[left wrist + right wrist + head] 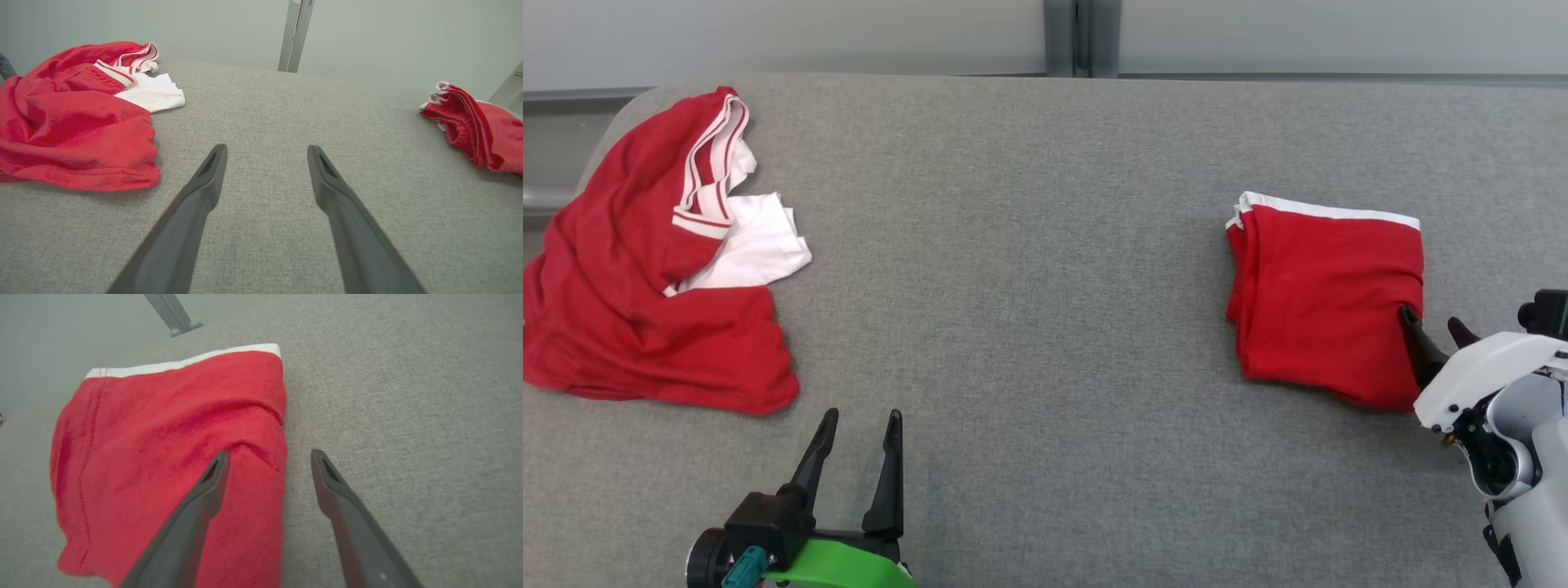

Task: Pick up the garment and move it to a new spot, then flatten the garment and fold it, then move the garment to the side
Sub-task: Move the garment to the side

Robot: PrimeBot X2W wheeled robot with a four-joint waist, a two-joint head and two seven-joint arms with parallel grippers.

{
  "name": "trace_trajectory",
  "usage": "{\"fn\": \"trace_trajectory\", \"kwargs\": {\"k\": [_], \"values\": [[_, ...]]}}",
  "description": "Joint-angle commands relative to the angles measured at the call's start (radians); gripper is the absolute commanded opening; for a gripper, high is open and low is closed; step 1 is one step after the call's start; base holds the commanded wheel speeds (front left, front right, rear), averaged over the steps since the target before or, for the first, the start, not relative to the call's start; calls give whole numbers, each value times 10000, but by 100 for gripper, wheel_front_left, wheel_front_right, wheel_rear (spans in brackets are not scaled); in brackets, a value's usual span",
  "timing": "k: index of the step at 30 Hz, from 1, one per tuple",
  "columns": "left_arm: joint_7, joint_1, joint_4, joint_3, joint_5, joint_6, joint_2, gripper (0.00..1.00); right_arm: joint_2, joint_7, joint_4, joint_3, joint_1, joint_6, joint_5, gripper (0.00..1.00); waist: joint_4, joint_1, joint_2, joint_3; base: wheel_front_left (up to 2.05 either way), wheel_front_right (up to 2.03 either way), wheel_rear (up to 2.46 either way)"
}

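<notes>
The folded red garment (1327, 298) lies flat at about 3 o'clock on the grey worktop (1045, 245), a white band running along its far edge and its layered folds facing the middle of the worktop. The right hand (1429, 320) sits at the garment's 4 o'clock corner with its fingers spread. In the right wrist view one finger lies over the red cloth near the edge and the other over bare worktop just beside it; whether the finger touches the cloth cannot be told, and nothing is pinched. The left hand (863, 414) is at 7 o'clock, fingers spread over bare worktop, gripping nothing. At 9 o'clock, well apart from the folded garment, a crumpled red and white heap of clothing (645, 269) reaches the worktop's edge.
</notes>
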Motion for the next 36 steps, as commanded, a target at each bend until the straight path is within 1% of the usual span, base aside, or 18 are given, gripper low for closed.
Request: {"fn": "trace_trajectory", "kwargs": {"k": [1,4,8,10,11,12,13,15,19,22,24,26,29,31,36], "values": [[1,-161,24,-53,-33,3,24,100,-1,221,232,-66,-283,-1,30,100,381,0,-1,258,0,0,0],[1,-184,71,-189,-133,56,24,100,-55,642,775,-276,-608,-1,-106,100,648,0,-1,316,0,0,0],[1,-163,106,-301,-237,148,23,100,-6,1065,1340,-420,-780,-1,48,100,897,0,-1,344,0,0,0],[1,-142,89,-279,-256,153,24,100,25,1078,1497,-458,-803,-1,66,100,939,0,-1,344,0,0,0],[1,-133,75,-268,-255,161,23,100,43,970,1556,-538,-805,-1,98,32,943,0,-1,342,0,0,0],[1,-129,47,-247,-266,186,23,100,61,871,1586,-655,-826,-1,170,8,924,0,-1,355,0,0,0],[1,-125,18,-222,-278,220,23,100,99,816,1583,-713,-843,-1,226,0,881,0,-1,370,0,0,0],[1,-122,-29,-203,-291,236,23,100,134,658,1504,-825,-848,-1,315,0,704,0,-1,431,0,0,0],[1,-116,-47,-160,-112,165,23,100,175,449,1359,-809,-760,-4,317,0,3,0,-1,671,0,0,0],[1,-392,-85,-98,127,57,23,100,-1,263,1324,-858,-873,-8,127,0,-604,0,-1,1043,0,0,0],[1,-593,-123,-49,292,13,23,100,-154,136,1298,-895,-1077,-8,-93,0,-883,0,-1,1357,0,0,0],[1,-902,-154,-66,419,-52,23,100,-430,18,1300,-997,-1327,-8,-503,0,-1073,0,-1,1805,0,0,0],[1,-1329,-268,-110,517,-114,24,100,-979,-89,1251,-1148,-1795,-8,-1285,0,-1131,0,-1,2394,0,0,0],[1,-1581,-378,-131,557,-144,24,100,-1354,-71,1181,-1351,-2231,-8,-1791,0,-1082,0,-1,2808,0,0,0],[1,-1839,-408,-118,596,-183,26,100,-2437,484,1146,-1921,-3286,-8,-3100,0,-792,0,-1,3643,0,0,0]]}}
